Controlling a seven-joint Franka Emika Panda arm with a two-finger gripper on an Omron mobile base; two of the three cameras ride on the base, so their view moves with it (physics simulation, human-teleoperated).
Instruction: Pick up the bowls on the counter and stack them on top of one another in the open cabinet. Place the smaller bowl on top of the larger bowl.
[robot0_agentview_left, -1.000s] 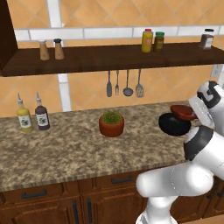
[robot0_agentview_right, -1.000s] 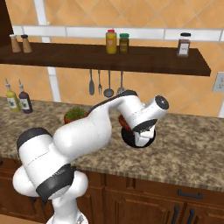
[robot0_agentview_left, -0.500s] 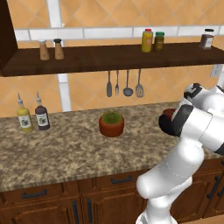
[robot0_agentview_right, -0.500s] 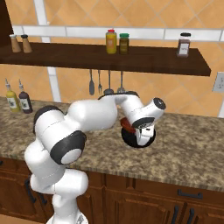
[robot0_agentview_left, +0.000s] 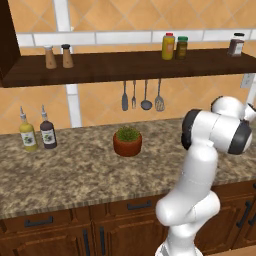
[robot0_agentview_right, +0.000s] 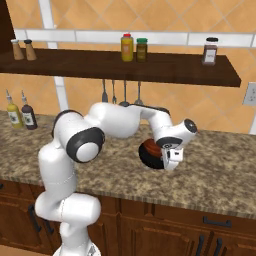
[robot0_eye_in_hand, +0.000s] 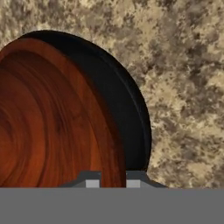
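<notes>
Hand view | fingers pinched tight on smaller bowl rim | nested in larger bowl on desk | arm had swung right; cabinet lift pending

The arm has swung lower, setting the red-brown bowl into the black bowl
</notes>
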